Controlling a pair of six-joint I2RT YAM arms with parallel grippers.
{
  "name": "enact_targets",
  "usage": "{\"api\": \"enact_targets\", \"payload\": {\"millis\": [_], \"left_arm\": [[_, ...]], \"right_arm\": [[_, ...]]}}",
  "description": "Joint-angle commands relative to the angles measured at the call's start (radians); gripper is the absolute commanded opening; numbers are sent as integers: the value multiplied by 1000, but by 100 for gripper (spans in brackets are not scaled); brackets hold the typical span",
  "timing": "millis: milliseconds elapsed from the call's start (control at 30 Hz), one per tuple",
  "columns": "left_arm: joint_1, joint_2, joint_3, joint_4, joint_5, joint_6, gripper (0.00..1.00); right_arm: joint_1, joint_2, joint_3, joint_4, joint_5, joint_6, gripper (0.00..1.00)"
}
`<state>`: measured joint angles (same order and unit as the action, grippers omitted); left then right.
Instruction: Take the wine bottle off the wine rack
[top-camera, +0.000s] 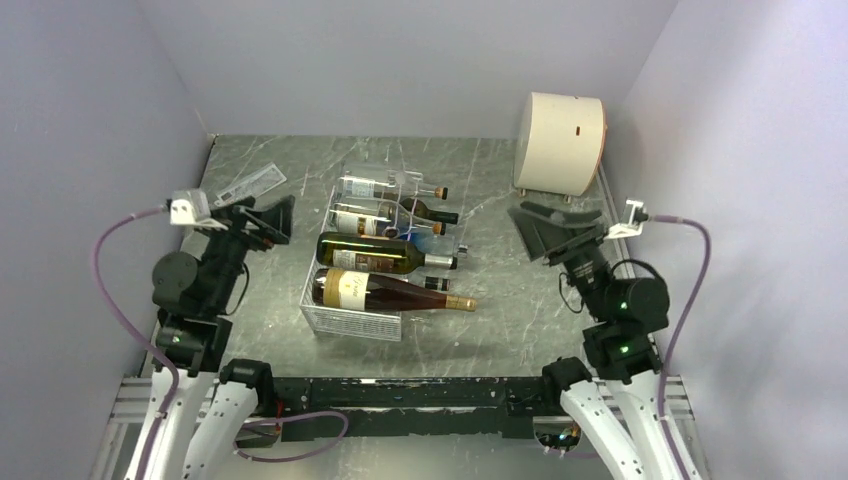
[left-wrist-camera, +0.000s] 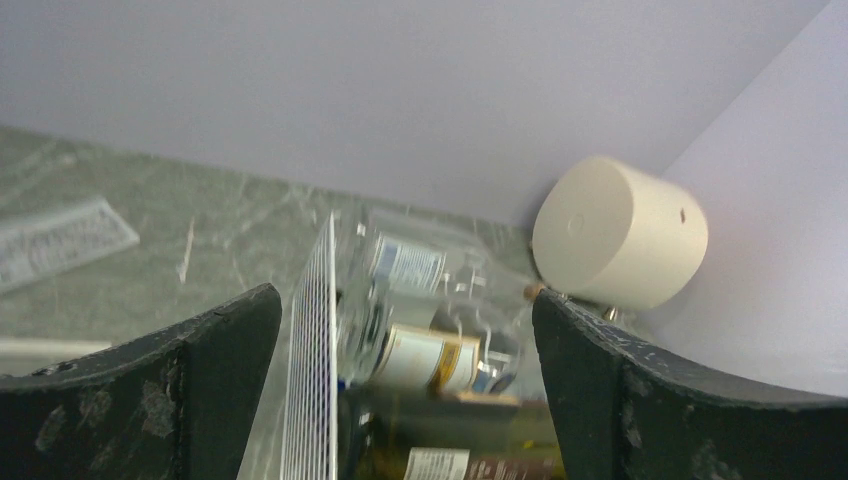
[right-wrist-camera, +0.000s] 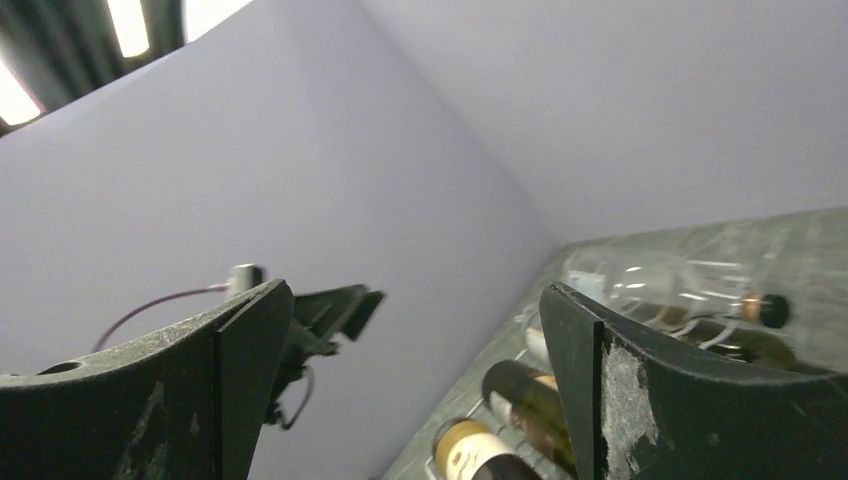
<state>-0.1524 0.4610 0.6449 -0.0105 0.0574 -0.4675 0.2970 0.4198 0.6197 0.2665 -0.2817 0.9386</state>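
— Where are the bottles?
— About seven lie on their sides in the white wire wine rack (top-camera: 350, 322) in the middle of the table (top-camera: 500, 300), necks pointing right. Nearest is an amber wine bottle (top-camera: 385, 292) with a cream label, its neck poking past the rack's right side. Behind it lies a dark green wine bottle (top-camera: 385, 253), then a dark bottle (top-camera: 395, 215), then a clear bottle (top-camera: 385, 186) at the far end.
— And the tools?
— The left tool (top-camera: 283, 221) hangs left of the rack, jaws spread wide, holding nothing. The right tool (top-camera: 530, 232), on the rack's right, is likewise agape and empty. Neither touches rack or bottles.
— Anything else?
— A cream drum (top-camera: 560, 143) lies on its side in the far right corner, and a printed sheet (top-camera: 250, 185) at far left.
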Motion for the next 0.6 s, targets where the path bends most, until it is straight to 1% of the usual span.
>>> {"api": "enact_targets", "payload": {"millis": [0,133,233,300,433,500,567], "left_arm": [[28,81,190,-58,17,56,99],[44,167,345,-122,39,89,99],[55,225,438,-174,56,106,99],[60,254,472,-202,67,108,99],[69,303,516,-258,95,99,99],[72,327,527,-289,121,101,99],[74,351,536,-322,145,101,99]], "right_arm": [[32,101,233,-295,213,-175,100],[59,181,407,-493,358,-273,100],[73,230,502,-623,420,-353,100],[81,261,554,-705,449,-413,100],[91,294,608,-809,429,-542,100],[94,291,601,-838,397,-594,100],[98,284,575,-849,387,-611,100]]}}
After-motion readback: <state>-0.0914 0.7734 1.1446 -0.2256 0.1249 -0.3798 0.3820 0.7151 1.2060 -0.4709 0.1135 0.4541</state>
